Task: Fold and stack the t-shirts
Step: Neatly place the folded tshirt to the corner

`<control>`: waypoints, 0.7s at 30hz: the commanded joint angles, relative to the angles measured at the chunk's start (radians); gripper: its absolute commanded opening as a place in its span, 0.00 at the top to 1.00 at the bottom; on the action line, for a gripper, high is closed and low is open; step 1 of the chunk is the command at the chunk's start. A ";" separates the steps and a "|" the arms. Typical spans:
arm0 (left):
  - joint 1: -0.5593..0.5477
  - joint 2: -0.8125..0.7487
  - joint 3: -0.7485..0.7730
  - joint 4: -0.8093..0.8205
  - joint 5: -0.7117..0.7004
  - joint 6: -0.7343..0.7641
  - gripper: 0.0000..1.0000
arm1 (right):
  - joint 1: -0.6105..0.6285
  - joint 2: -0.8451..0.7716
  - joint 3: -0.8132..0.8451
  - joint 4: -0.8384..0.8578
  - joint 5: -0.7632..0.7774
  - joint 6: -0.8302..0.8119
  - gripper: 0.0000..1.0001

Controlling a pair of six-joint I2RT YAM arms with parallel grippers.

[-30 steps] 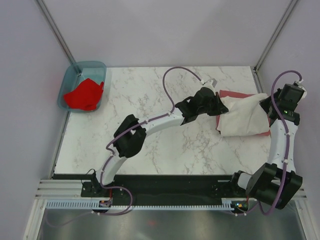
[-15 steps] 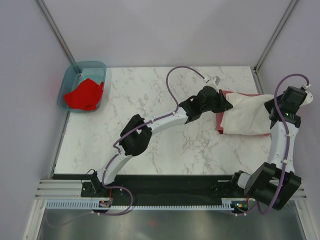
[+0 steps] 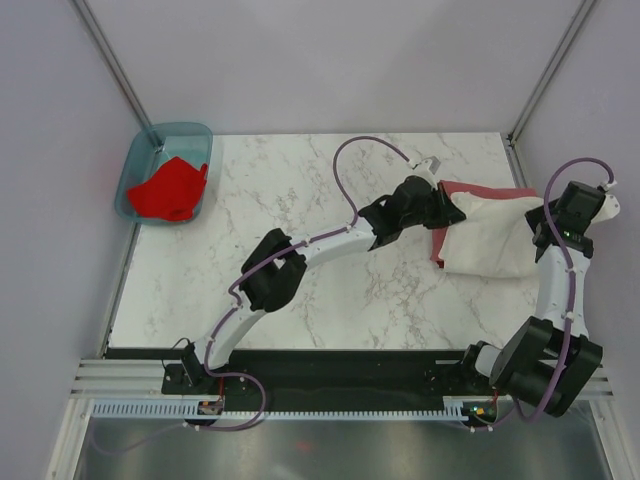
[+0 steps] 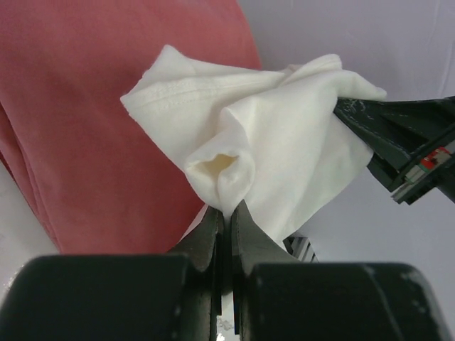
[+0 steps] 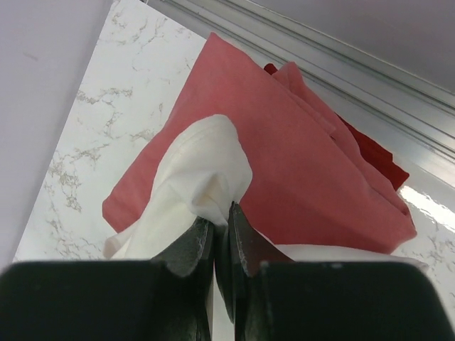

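The left gripper (image 3: 447, 206) and right gripper (image 3: 543, 212) each have their jaws clamped on a bunched end of the white t-shirt (image 3: 490, 236), stretched between them at the table's (image 3: 330, 285) right side. It covers most of the brick-red t-shirt (image 3: 437, 246), which lies flat on the marble. In the right wrist view, a darker red edge (image 5: 380, 162) peeks from beneath; what it belongs to is unclear. The bright red t-shirt (image 3: 168, 190) sits crumpled in the teal tub (image 3: 190, 128), far left.
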 commanded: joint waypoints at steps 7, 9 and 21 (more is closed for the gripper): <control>0.065 0.124 0.238 0.082 -0.064 0.052 0.98 | -0.014 0.165 0.055 0.263 -0.076 0.117 0.98; 0.082 0.158 0.281 0.094 -0.083 0.076 0.88 | -0.014 0.242 0.071 0.299 -0.100 0.143 0.85; 0.123 0.253 0.277 0.183 -0.026 0.070 0.00 | 0.014 0.298 0.217 0.225 0.047 0.098 0.10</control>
